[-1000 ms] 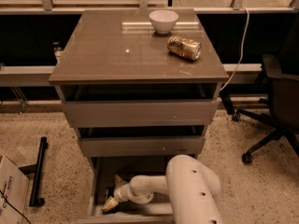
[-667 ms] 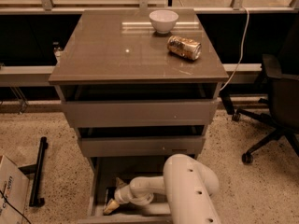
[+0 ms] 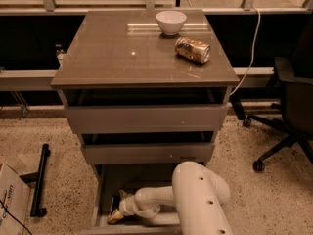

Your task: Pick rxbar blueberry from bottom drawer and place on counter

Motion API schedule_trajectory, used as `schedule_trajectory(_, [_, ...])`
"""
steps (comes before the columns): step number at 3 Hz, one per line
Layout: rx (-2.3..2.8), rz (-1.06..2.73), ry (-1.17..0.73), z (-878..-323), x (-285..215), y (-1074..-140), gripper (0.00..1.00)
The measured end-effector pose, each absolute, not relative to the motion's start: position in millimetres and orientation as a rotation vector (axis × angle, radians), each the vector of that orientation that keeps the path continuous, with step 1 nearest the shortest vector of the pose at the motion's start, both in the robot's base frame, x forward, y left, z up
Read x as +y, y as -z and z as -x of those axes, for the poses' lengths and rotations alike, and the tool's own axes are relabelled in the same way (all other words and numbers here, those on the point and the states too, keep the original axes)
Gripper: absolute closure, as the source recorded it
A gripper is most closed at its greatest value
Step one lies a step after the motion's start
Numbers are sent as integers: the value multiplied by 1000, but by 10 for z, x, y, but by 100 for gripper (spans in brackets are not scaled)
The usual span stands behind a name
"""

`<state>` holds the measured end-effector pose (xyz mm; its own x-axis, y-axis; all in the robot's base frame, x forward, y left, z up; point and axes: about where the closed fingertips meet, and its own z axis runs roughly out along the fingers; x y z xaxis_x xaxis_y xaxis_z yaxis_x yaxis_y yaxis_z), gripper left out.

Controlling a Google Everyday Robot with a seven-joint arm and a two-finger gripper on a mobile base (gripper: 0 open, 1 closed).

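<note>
Down low at the foot of the cabinet [image 3: 146, 119]: bottom drawer [image 3: 146, 179] standing open, its grey floor showing. Inside it, toward the cabinet's left side, the gripper [image 3: 116, 213], tan at the tip and angled down to the drawer floor. Reached there by a thick white arm [image 3: 200, 199] bending in from the cabinet's front right. Open or closed on the gripper: about half open, closing.

Between the gripper's fingers, a small dark flat shape, taken as the rxbar blueberry [image 3: 114, 203], lying on the drawer floor. Touching the gripper or only between its fingers: cannot tell. No print readable on the wrapper.

Above, the two upper drawers [image 3: 146, 153], each pulled out a little, with a dark gap over each front.

On top of the cabinet, the glossy grey-brown tabletop [image 3: 122, 58]. At its back edge, a white bowl [image 3: 171, 21], upright. Near the bowl, toward the cabinet's right side, a gold-and-white can [image 3: 192, 50] lying on its side. Bowl and can apart, not touching.

Right of the cabinet, a dark office chair [image 3: 293, 102] on wheels and a pale cable [image 3: 252, 48] hanging down. Left of the cabinet, on the speckled floor, a black bar [image 3: 39, 180] and the corner of a cardboard box [image 3: 10, 204].
</note>
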<state>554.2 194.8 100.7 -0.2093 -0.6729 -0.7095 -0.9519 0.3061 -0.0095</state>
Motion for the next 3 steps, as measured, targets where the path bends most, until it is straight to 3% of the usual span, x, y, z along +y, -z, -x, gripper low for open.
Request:
schedule_trajectory(1, [1937,1397,-616,-5561,1964,-1116,72])
schedule_trajectory(2, [1877,1291,-735,-5654,1943,-1430,96])
schedule_trajectory(3, [1778,1236,-851,-5692,1892,-1921,100])
